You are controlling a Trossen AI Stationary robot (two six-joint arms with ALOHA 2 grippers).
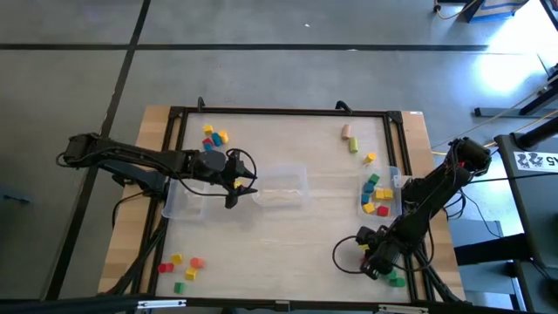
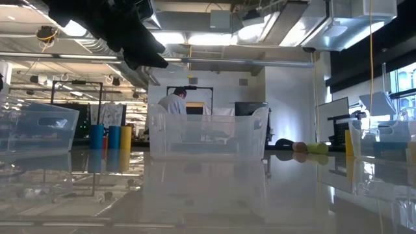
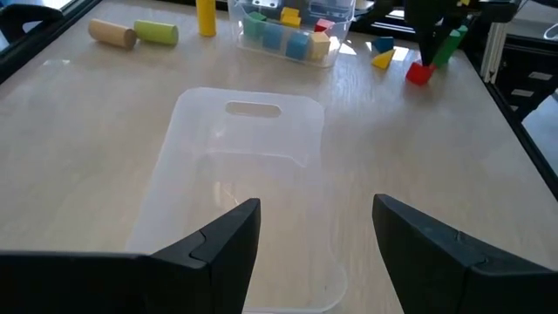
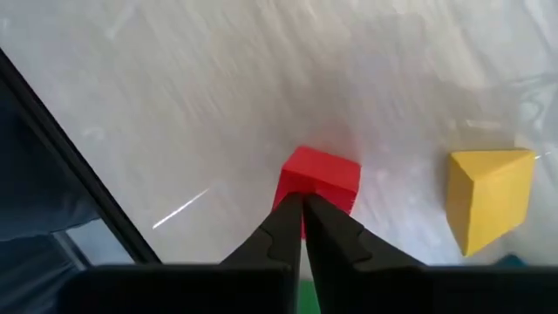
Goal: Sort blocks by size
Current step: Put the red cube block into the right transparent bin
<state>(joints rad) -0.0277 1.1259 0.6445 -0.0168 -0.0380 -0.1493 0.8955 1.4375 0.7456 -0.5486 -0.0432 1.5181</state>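
Right gripper (image 4: 302, 209) down low at the near right corner of the tabletop (image 1: 288, 235), fingers pinched together on nothing, tips right up against a red cube (image 4: 319, 179). Yellow wedge block (image 4: 488, 199) just beside that, apart from the gripper. Left gripper (image 3: 316, 235) half open, hanging over a clear bin (image 3: 240, 166) mid-table. More blocks (image 1: 377, 194) piled in another clear bin by the right edge.
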